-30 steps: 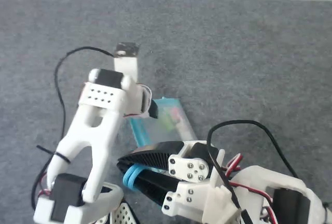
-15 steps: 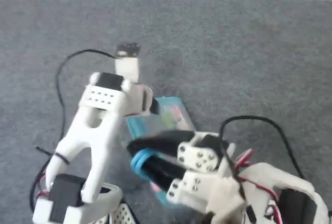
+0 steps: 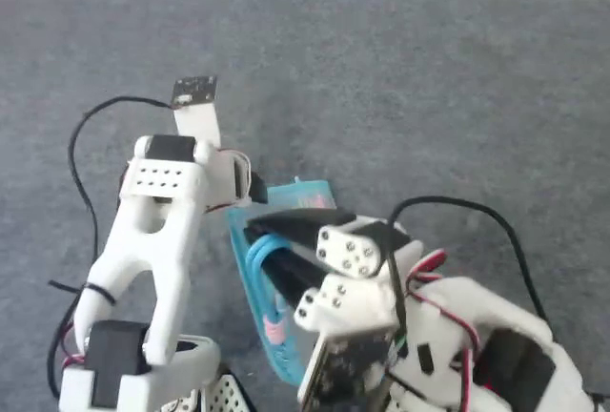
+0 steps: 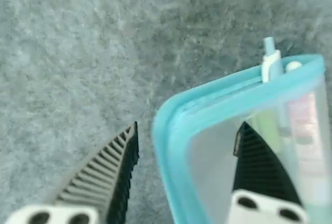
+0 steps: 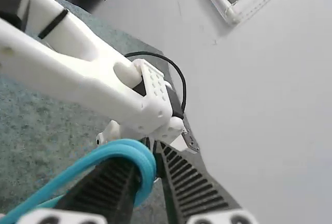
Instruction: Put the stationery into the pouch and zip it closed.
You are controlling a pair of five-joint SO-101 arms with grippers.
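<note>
1. Jaws of the right gripper (image 5: 154, 154) are pinched together on a turquoise strap, and the strap wraps over one black finger. This arm comes in from the near right.
2. The pouch, clear-sided with turquoise edging, sits between the two arms in the near middle of the scene. Its long edge runs from near to far.
3. Through its clear side show green and pink stationery (image 4: 290, 123), too blurred to name more closely.
4. At the pouch's far left corner is the left gripper (image 4: 189, 125), jaws apart. One finger stands outside the rim over the carpet (image 3: 429, 78) and the other is above the clear side, so they straddle the corner without closing on it.
5. A pen (image 4: 270, 60) pokes out past the rim at the pouch's far end.
6. The grey carpet stretches away beyond both arms.
</note>
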